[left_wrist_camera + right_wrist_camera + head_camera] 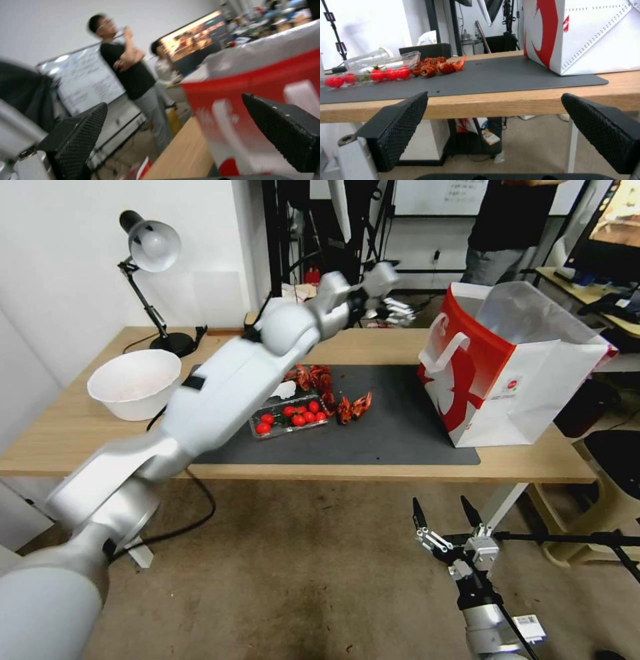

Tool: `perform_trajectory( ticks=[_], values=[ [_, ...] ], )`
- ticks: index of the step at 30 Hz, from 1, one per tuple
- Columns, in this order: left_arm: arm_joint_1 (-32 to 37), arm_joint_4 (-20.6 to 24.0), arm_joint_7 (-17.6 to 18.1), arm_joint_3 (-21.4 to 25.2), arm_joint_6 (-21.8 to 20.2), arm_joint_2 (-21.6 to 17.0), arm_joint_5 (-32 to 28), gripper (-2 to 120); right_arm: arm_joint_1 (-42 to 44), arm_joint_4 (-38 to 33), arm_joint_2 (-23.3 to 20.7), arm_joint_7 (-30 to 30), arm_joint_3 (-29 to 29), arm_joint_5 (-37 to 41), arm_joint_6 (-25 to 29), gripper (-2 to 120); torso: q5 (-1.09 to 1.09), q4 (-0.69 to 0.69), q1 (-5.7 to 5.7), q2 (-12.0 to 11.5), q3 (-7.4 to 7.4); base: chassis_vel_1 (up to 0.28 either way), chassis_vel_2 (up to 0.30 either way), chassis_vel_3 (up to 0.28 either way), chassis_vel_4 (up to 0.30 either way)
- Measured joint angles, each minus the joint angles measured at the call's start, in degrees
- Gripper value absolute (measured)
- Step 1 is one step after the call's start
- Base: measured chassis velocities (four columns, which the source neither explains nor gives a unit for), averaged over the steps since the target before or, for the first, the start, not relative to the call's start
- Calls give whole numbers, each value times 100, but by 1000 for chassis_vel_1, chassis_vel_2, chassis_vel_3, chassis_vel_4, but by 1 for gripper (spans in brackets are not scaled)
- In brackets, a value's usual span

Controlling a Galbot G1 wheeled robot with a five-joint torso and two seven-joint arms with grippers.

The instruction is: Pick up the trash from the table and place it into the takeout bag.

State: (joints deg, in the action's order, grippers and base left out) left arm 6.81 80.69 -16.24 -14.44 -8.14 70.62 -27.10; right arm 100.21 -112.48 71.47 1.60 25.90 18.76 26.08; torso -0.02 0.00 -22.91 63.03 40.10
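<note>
Jaws first: my left gripper (173, 135) is raised over the far edge of the tabletop, its black textured jaws spread wide with nothing between them, just beside the red face of the tall red-and-white paper takeout bag (510, 373). My right gripper (445, 519) hangs low in front of the tabletop's near edge, over the floor, jaws likewise spread wide and holding nothing.

Surface: long light-wood tabletop (80, 427) on white legs, carrying a large dark grey mat (393, 427). The takeout bag stands upright on the mat's right end, mouth open, white strap handle on its red side. Near the mat's middle I see a clear plastic tray of red cherry tomatoes (291, 417), with a heap of red crayfish shells (333, 393) just beside and behind it. A white round bowl (133, 382) sits on the left, a black desk lamp (152, 267) behind it.

Room: white wall at left, brownish floor (300, 580) below.
</note>
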Motion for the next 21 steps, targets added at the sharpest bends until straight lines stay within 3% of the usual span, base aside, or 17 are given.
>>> perform_trajectory(
  ticks=[2,11,21],
  values=[
    [455,290,215,293,-173,-184,8,100,-14,8,9,0,-21,-8,-3,100,-1,0,0,-1,0,0,0,0,0],
    [1886,1099,515,1302,-425,-662,9,100,-27,1,29,2,-109,-49,-23,100,-1,0,0,0,0,0,0,0,0],
    [3609,2215,1390,2488,-622,-956,159,100,16,-164,2,-36,-65,-55,-29,100,1,-1,0,0,0,0,0,0,0]
  ],
)
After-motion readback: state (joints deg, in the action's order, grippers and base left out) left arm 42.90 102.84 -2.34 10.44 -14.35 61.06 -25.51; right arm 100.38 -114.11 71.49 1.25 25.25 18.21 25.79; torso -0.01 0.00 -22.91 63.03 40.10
